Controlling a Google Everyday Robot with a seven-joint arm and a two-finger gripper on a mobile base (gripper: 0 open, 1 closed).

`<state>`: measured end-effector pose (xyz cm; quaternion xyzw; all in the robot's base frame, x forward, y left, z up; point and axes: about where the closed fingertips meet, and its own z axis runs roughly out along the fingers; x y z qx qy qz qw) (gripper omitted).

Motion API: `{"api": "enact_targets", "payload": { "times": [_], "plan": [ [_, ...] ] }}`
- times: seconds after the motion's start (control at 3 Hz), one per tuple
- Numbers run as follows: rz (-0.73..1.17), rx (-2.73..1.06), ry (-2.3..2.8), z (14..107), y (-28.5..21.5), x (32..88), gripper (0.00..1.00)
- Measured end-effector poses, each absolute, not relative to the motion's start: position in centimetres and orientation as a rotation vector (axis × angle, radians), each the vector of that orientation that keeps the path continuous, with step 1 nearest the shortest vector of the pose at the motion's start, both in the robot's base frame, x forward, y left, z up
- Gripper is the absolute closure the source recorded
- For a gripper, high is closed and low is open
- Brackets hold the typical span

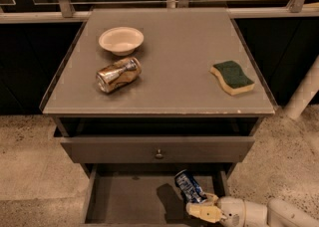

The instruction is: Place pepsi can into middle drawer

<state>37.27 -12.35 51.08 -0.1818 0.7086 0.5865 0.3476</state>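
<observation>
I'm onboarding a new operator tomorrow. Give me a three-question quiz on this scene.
1. True or false: the pepsi can stands on the cabinet top.
2. Where is the hand? A) above the sponge B) over the open middle drawer, right side, gripping the pepsi can C) on the knob
3. Fill in: the gold can lies on its side beside the ____.
Key: 1 false; 2 B; 3 bowl.
</observation>
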Motion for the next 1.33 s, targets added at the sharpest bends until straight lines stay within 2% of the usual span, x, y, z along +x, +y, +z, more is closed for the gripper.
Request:
{"api": "enact_targets", "payload": {
  "times": [0.67, 1.0, 1.33],
  "plan": [
    [1.447, -0.517, 2.036, 43.5, -11.7, 41.6, 1.0],
    [1.448, -0.527, 2.039, 43.4, -11.4, 41.8, 0.81],
    [1.448, -0.527, 2.039, 43.4, -11.4, 41.8, 0.58]
  ]
}}
